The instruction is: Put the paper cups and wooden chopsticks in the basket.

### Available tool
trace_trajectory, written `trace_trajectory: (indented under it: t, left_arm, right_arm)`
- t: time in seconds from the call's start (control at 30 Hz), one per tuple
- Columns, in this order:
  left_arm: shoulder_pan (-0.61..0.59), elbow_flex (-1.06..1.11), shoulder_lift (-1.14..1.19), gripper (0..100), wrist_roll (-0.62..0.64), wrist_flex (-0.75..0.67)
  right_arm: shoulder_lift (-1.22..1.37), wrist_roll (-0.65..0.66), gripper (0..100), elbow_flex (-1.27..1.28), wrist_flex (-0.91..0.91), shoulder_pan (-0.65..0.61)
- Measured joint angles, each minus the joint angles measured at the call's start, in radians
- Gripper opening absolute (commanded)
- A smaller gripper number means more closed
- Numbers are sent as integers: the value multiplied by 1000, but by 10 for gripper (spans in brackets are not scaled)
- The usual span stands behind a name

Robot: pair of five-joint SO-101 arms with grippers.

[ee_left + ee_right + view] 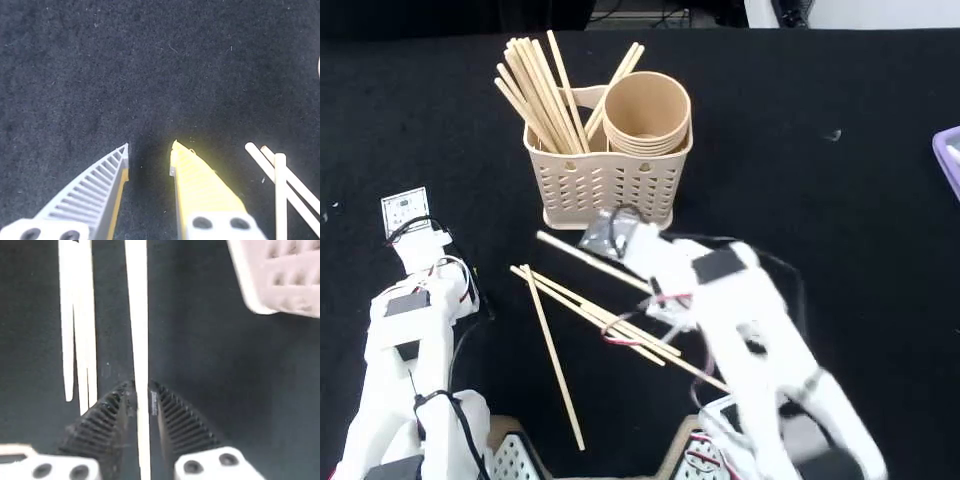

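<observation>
Pinching a single chopstick (pixel 137 315) between its dark ribbed jaws, the right gripper (pixel 142 386) sat low over the black tablecloth (pixel 820 200), just in front of the basket (pixel 605 185). The jaws pressed against either side of the stick, with three loose chopsticks (pixel 77 325) lying just beside it. The slotted basket already held a stack of paper cups (pixel 647 110) in one compartment and a sheaf of chopsticks (pixel 542 90) leaning out of the other. Several more chopsticks (pixel 595 315) lay scattered on the cloth between the basket and the arms' bases. The left gripper (pixel 149 150) hung over bare cloth off to the side, its jaws spread with nothing between them, the ends of a few sticks nearby.

The step in hand looked to be the lift of that one stick. It would likely go best with a firm squeeze and a straight rise before any swing, so the neighbouring sticks were not dragged along. A long, thin stick may pivot in the jaws. Tipping it upright over the chopstick compartment, clear of the cups, seemed the safer way to release it.
</observation>
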Motion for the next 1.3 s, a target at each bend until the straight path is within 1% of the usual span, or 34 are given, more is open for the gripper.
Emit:
trace_trajectory:
  t: [0.1,0.27,0.33,0.43,0.5,0.57,0.77,0.9,1.07,1.3]
  left_arm:
    - [0,0,0,145,0,0]
    - [0,0,0,145,0,0]
    - [0,0,0,145,0,0]
    - [0,0,0,145,0,0]
    - [0,0,0,145,0,0]
    - [0,0,0,145,0,0]
    - [0,0,0,145,0,0]
    - [0,0,0,145,0,0]
    - [0,0,0,145,0,0]
    - [0,0,0,144,0,0]
  right_arm:
    - [-236,-15,11,0,112,-2]
    - [-585,-127,11,-118,239,-17]
    - [-671,-189,11,-196,262,-61]
    - [-686,-299,11,-292,245,-143]
    - [-686,-362,11,-313,176,-176]
    - [-683,-410,11,-315,64,-207]
    - [-494,-526,11,-299,-394,-247]
    - [-381,-600,11,-301,-657,-247]
    - [-219,-620,11,-344,-899,-247]
    - [66,-620,11,-420,-1132,-247]
